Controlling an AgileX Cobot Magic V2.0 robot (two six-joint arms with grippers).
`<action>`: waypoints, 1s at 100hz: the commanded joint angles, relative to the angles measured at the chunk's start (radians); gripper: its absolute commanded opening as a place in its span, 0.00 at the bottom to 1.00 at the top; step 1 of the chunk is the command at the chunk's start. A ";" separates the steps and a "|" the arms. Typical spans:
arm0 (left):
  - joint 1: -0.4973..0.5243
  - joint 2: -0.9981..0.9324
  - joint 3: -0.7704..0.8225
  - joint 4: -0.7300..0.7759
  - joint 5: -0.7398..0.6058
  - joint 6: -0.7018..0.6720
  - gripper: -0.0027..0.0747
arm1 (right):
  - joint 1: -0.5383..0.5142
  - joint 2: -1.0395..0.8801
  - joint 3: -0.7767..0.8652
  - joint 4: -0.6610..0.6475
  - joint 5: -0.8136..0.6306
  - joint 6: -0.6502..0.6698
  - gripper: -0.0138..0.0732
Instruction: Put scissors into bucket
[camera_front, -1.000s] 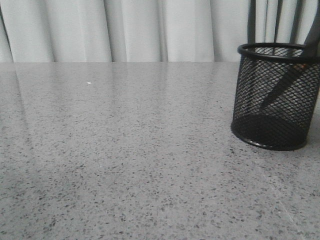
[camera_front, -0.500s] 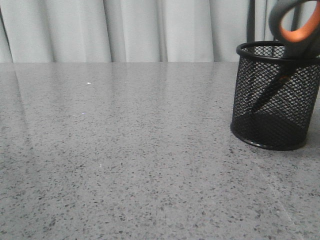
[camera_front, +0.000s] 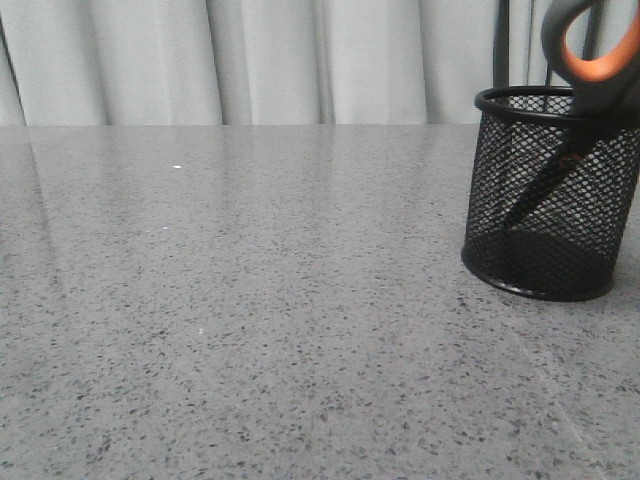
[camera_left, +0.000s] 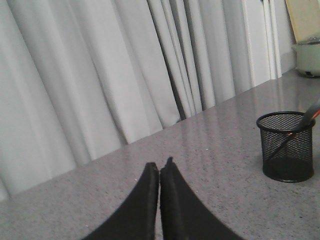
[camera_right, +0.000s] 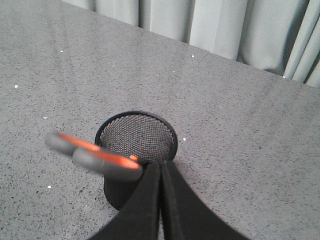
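The bucket is a black wire-mesh cylinder standing upright at the right of the table. The scissors stand slanted inside it, dark blades down in the mesh, grey handles with orange lining sticking up over the rim. In the right wrist view my right gripper is shut above the near rim of the bucket, and the scissors' handles lie blurred beside its fingers, not between them. My left gripper is shut and empty, well away from the bucket.
The grey speckled table runs back to pale curtains. A pale green pot stands at the far corner in the left wrist view. Neither arm shows in the front view.
A second ago the scissors leaned further right, their handles at the frame's right edge. The handles have swung left into view above the rim, then barely shifted.
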 joint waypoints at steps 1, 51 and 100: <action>-0.006 0.003 0.027 -0.021 -0.119 -0.062 0.01 | -0.004 -0.085 0.071 -0.040 -0.174 0.011 0.10; -0.006 0.003 0.063 -0.058 -0.119 -0.062 0.01 | -0.004 -0.220 0.128 -0.040 -0.191 0.011 0.10; -0.006 0.003 0.064 -0.058 -0.117 -0.062 0.01 | -0.004 -0.220 0.128 -0.040 -0.191 0.011 0.10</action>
